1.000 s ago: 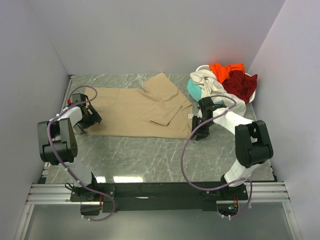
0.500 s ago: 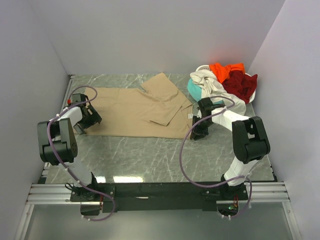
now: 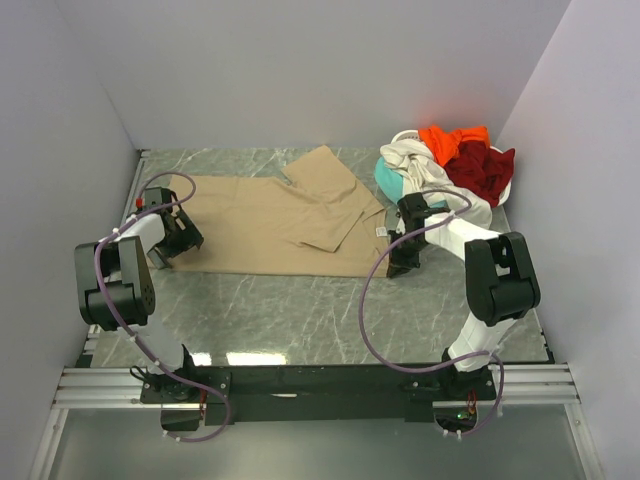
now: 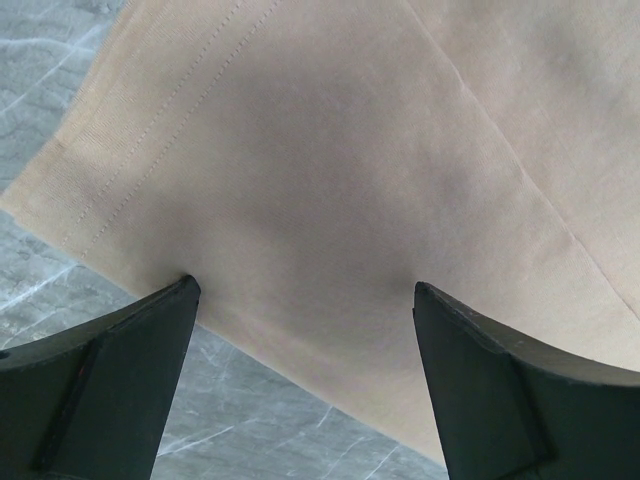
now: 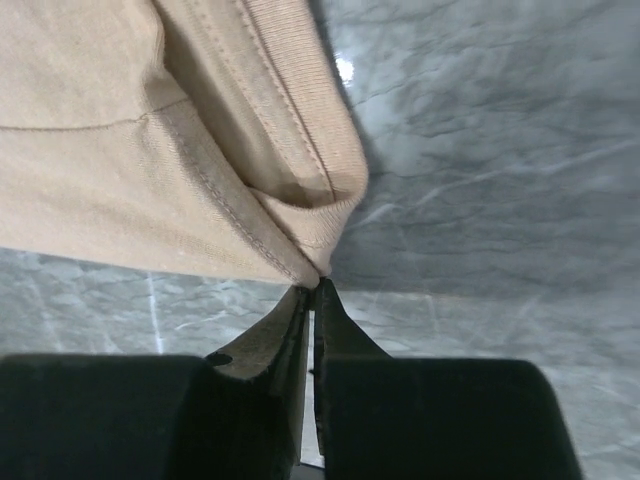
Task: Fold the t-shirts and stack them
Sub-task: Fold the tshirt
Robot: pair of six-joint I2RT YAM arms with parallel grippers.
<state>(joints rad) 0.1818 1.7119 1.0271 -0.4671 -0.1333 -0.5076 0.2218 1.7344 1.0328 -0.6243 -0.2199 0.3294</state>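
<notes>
The large tan t-shirt (image 3: 270, 220) lies spread flat across the middle of the table, with one sleeve folded over its upper right part. My left gripper (image 3: 170, 240) is open low over its left hem edge (image 4: 330, 150), with both fingertips above the cloth (image 4: 305, 288). My right gripper (image 3: 401, 262) is shut (image 5: 315, 285), its tips pinching the shirt's near right corner (image 5: 300, 230). The cream-white (image 3: 412, 158), bright orange (image 3: 452, 140), dark red (image 3: 485, 168) and teal (image 3: 388, 178) t-shirts lie bunched in a pile at the back right.
Grey walls close in the table on the left, back and right. The marble tabletop (image 3: 300, 310) shows bare in front of the tan shirt. The arms' bases and a metal rail (image 3: 320, 385) run along the near edge.
My right gripper has shifted slightly at the shirt's right corner, first a little left, then back and a little farther. The left arm and the shirts have not visibly moved.
</notes>
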